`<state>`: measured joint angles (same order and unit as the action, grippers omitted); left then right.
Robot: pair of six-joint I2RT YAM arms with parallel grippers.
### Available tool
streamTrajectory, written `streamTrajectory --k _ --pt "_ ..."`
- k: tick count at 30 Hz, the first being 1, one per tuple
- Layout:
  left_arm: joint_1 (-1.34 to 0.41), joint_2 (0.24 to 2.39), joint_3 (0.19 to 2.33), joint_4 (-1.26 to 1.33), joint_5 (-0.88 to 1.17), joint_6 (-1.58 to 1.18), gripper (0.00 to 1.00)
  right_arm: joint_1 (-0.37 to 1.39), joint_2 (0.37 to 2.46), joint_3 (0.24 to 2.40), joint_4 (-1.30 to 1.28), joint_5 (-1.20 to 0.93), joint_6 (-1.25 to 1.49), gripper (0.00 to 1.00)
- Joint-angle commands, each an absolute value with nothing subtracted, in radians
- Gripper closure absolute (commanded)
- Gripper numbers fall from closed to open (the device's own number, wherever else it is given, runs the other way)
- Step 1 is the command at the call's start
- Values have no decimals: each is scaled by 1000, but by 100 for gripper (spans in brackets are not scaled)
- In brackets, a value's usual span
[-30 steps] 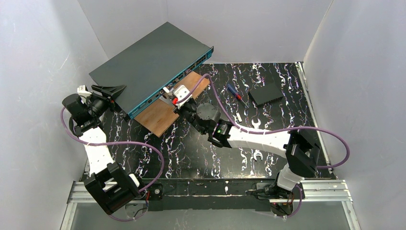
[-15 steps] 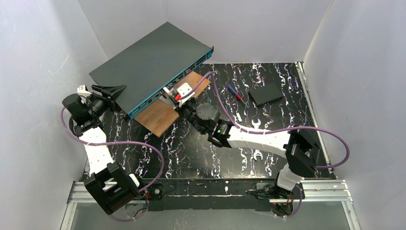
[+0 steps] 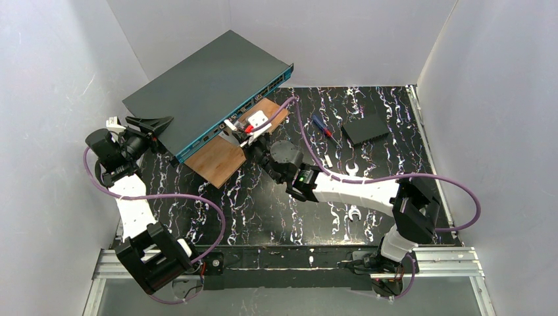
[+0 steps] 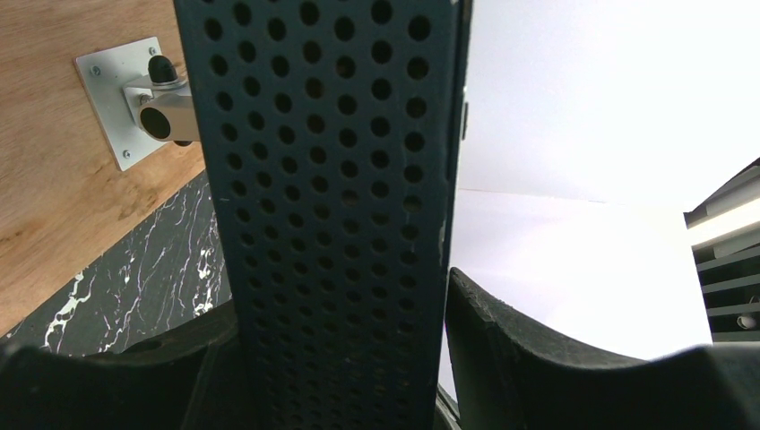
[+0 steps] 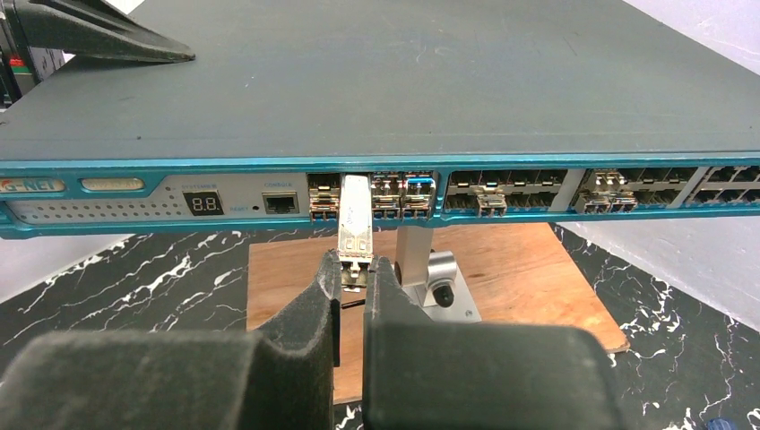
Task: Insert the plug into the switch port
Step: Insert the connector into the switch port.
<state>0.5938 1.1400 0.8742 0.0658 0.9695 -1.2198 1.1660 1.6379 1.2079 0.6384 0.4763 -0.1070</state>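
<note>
The switch (image 3: 204, 85) is a large dark grey box with a teal front edge lined with ports (image 5: 502, 188), propped tilted above a wooden board. My left gripper (image 3: 154, 123) is shut on its left end, and the perforated side wall (image 4: 323, 179) fills the space between my fingers (image 4: 511, 340). My right gripper (image 5: 356, 273) is shut on the rear end of a small silver plug (image 5: 355, 219). The plug's front end sits at the mouth of a port just right of the display panel. In the top view the right gripper (image 3: 249, 141) is at the teal edge and the plug is hard to make out.
The wooden board (image 3: 224, 158) carries a silver stand with a black knob (image 5: 435, 273) right beside my right fingers. A small flat black box (image 3: 365, 128), a screwdriver (image 3: 322, 125) and wrenches (image 3: 349, 171) lie on the black marbled table. Purple cables trail from both arms.
The right gripper's head has turned a little in place. The left arm and the switch have not moved.
</note>
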Motion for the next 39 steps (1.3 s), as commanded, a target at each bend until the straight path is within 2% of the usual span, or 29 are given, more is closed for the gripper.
streamTrajectory --k 1,30,39 --pt "563 1171 834 -6 989 -1133 100 1117 1628 1218 666 566 -83 99" --pt "566 1175 827 30 992 -1141 100 1078 1606 1169 701 592 -21 99" --pt "567 1174 827 31 992 -1140 100 1091 1631 1214 696 573 -115 99"
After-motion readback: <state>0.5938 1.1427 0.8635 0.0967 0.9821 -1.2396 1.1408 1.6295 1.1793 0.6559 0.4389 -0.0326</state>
